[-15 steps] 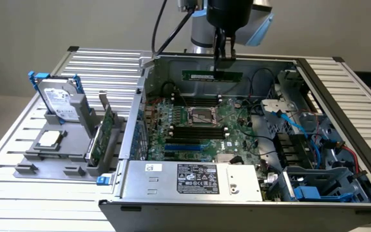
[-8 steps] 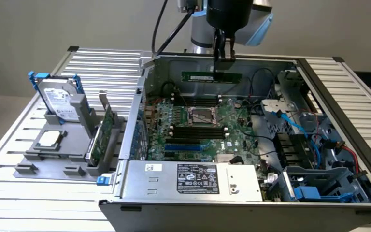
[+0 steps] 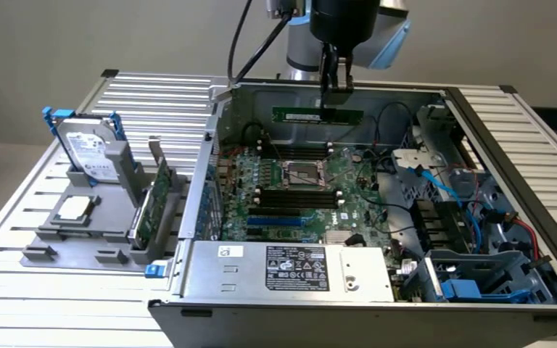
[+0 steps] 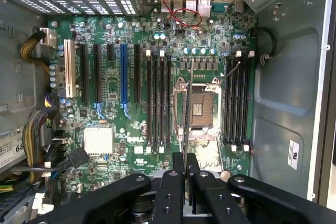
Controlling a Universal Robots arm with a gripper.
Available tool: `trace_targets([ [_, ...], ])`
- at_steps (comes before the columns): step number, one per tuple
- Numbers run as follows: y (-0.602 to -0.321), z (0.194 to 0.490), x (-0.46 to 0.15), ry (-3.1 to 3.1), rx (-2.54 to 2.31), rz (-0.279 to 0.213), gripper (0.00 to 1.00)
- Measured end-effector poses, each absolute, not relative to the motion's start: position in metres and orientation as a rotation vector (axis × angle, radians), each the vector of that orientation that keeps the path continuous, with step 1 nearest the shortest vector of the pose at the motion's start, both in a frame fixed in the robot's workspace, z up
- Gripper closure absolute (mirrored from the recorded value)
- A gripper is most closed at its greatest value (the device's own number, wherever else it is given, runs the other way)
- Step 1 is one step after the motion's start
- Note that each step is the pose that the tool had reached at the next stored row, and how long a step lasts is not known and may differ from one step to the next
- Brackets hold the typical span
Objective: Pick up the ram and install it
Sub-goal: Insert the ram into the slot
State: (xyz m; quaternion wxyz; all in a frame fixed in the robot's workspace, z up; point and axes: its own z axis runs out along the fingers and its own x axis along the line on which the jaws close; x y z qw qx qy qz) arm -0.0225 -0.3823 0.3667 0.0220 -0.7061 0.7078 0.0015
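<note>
The ram (image 3: 318,115) is a long green stick hanging level over the far part of the open computer case (image 3: 201,217). My gripper (image 3: 336,93) is shut on the ram's top edge and holds it above the motherboard (image 3: 361,196). In the wrist view the ram (image 4: 187,108) shows edge-on as a thin dark line between the fingers (image 4: 177,174). There it hangs over the CPU socket (image 4: 202,106). Black memory slots (image 4: 159,103) lie on one side of the socket and more slots (image 4: 237,103) on the other.
A grey holder (image 3: 75,246) outside the case, at the exterior view's left, carries a hard drive (image 3: 90,152) and a broad green expansion card (image 3: 153,199). The power supply (image 3: 289,267) sits at the case's near side. Drive cages and blue cables (image 3: 452,196) crowd the exterior view's right.
</note>
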Motion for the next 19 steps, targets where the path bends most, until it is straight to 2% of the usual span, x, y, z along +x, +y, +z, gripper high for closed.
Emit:
trace_targets([
  [12,-0.387,0.360,-0.024,2.195,-2.190,0.000,0.86],
  [19,-0.401,0.352,-0.024,2.195,-2.210,0.022,0.86],
])
